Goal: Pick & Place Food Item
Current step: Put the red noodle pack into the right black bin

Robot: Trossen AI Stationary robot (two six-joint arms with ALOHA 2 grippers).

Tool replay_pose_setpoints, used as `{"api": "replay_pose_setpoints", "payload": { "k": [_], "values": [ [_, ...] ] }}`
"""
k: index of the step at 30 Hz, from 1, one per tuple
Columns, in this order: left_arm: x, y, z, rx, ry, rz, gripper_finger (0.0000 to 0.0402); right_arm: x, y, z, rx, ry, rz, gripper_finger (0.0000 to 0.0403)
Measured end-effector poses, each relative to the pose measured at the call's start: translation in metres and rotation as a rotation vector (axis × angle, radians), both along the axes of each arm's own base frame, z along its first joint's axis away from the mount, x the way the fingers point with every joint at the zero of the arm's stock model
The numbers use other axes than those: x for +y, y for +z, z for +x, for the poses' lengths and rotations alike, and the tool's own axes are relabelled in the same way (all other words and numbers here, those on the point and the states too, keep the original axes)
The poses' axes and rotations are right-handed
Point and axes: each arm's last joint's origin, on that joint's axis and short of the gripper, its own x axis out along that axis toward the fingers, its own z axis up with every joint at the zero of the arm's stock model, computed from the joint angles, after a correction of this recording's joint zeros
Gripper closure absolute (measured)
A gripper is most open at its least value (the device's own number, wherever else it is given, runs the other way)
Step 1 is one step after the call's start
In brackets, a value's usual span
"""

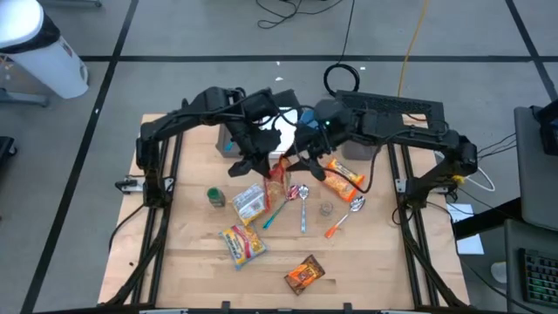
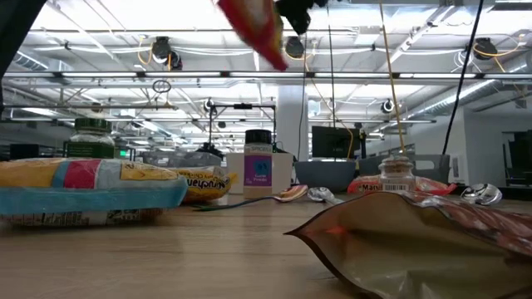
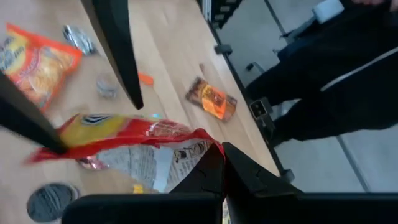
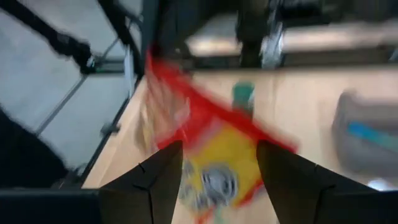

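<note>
A red and yellow snack bag (image 3: 130, 134) hangs high above the wooden table (image 1: 375, 262), at the middle in the high view (image 1: 277, 179) and at the top of the low view (image 2: 258, 29). My left gripper (image 3: 222, 150) is shut on one end of it. My right gripper (image 4: 217, 155) faces it from the other side, open. Its two dark fingers (image 3: 118, 50) stand on either side of the bag's other end. Whether they touch the bag, I cannot tell. My left gripper pinches the bag's corner (image 3: 208, 144) between its two shut fingers. The rest of the bag stretches away from the fingertips. The bag is lifted clear of the table and slants in the low view.
Below the bag lie a blue and white pack (image 1: 250, 202), a green-lidded jar (image 1: 215, 197), a yellow bag (image 1: 242, 242), a brown pouch (image 1: 304, 275), an orange bag (image 1: 343, 177), three spoons (image 1: 302, 194) and a small jar (image 1: 326, 209). A white container (image 1: 283, 131) stands behind the arms.
</note>
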Motion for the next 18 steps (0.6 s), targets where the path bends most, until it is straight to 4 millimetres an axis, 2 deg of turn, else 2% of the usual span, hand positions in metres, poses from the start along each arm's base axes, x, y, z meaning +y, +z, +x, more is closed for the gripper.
{"api": "replay_pose_setpoints", "payload": {
  "k": [9, 18],
  "values": [
    [-0.006, -0.001, 0.0, 0.021, -0.017, -0.018, 0.04, 0.0, 0.007, -0.001, -0.07, -0.002, -0.067, 0.02],
    [-0.011, 0.0, 0.001, 0.012, -0.041, -0.031, 0.04, 0.015, 0.005, 0.006, -0.08, 0.062, -0.039, 0.0203]
  ]
}}
